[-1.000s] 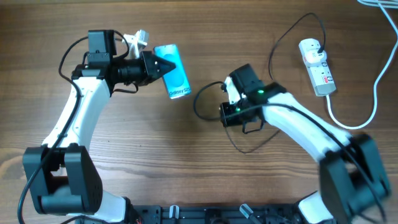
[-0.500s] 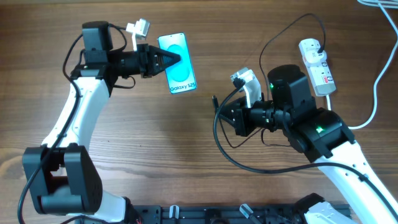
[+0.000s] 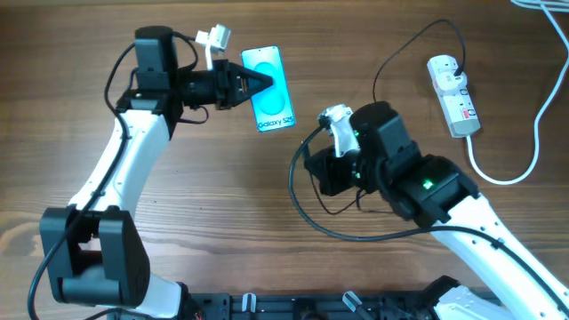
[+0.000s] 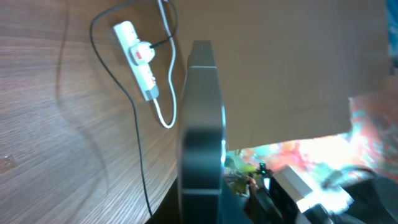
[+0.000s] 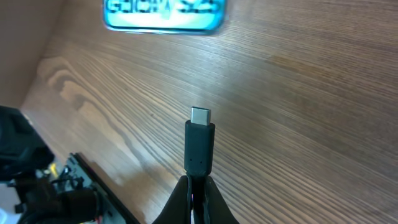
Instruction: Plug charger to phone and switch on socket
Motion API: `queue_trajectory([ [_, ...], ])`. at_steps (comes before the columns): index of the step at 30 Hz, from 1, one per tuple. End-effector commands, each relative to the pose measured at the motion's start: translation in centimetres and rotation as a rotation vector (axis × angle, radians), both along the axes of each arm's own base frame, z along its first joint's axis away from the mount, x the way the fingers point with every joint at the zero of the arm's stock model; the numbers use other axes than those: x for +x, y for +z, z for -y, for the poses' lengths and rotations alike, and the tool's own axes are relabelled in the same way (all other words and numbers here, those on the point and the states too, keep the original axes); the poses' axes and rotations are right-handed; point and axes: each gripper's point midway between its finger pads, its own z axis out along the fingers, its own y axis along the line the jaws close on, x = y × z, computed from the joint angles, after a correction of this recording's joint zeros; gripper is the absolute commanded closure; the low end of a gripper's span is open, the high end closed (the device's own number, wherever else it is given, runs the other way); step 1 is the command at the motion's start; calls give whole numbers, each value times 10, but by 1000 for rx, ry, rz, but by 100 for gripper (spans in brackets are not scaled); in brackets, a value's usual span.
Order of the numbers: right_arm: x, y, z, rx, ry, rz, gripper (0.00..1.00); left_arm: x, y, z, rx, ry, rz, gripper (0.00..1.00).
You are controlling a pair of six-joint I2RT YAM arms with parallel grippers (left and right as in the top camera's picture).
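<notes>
My left gripper (image 3: 252, 84) is shut on the phone (image 3: 272, 87), which shows a teal screen with dark text and is held above the table at the upper middle. In the left wrist view the phone (image 4: 202, 124) is seen edge-on. My right gripper (image 3: 313, 165) is shut on the charger's black plug (image 5: 199, 146), whose metal tip points towards the phone's lower end (image 5: 163, 14), still apart from it. The thin black charger cable (image 3: 307, 213) loops under the right arm. The white socket strip (image 3: 453, 95) lies at the upper right and shows in the left wrist view (image 4: 138, 61).
A thick white cord (image 3: 524, 151) curves from the socket strip to the right table edge. The wooden table top (image 3: 204, 222) lies between the arms. The arm bases stand along the front edge.
My left gripper has carried the phone a little to the right. My right arm has shifted left and turned, bringing the plug nearer the phone.
</notes>
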Motion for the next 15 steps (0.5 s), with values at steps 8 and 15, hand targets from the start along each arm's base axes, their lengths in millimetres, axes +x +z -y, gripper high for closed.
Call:
queue_trajectory([
  [8,8,-3,2,-71,-106,31,96,-5,-14,45,100,9,9,96],
  [15,10,-17,2,-103,-115,-7,95,-2,-11,40,71,40,-77,96],
])
